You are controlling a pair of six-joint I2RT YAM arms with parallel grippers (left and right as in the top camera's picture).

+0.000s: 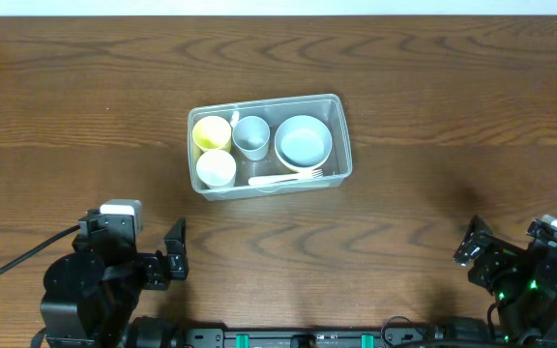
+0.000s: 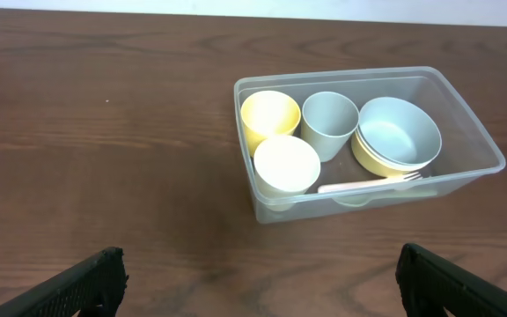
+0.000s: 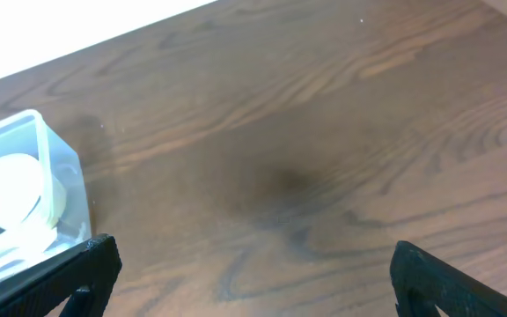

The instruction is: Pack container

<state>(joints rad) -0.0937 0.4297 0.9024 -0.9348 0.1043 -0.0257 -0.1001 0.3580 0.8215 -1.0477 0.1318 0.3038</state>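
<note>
The clear plastic container [image 1: 342, 130] sits at the middle of the table, and shows in the left wrist view [image 2: 482, 145] and at the left edge of the right wrist view [image 3: 60, 163]. Inside are a yellow cup [image 1: 211, 130], a white cup [image 1: 216, 167], a grey cup [image 1: 251, 136], stacked bowls with a pale blue one on top [image 1: 303, 141] and a white fork [image 1: 286, 178]. My left gripper [image 2: 258, 282] is open and empty, near the front left, short of the container. My right gripper [image 3: 249, 277] is open and empty at the front right.
The wooden table [image 1: 453, 87] runs to a white edge at the back. The arm bases and cables sit along the front edge [image 1: 288, 338].
</note>
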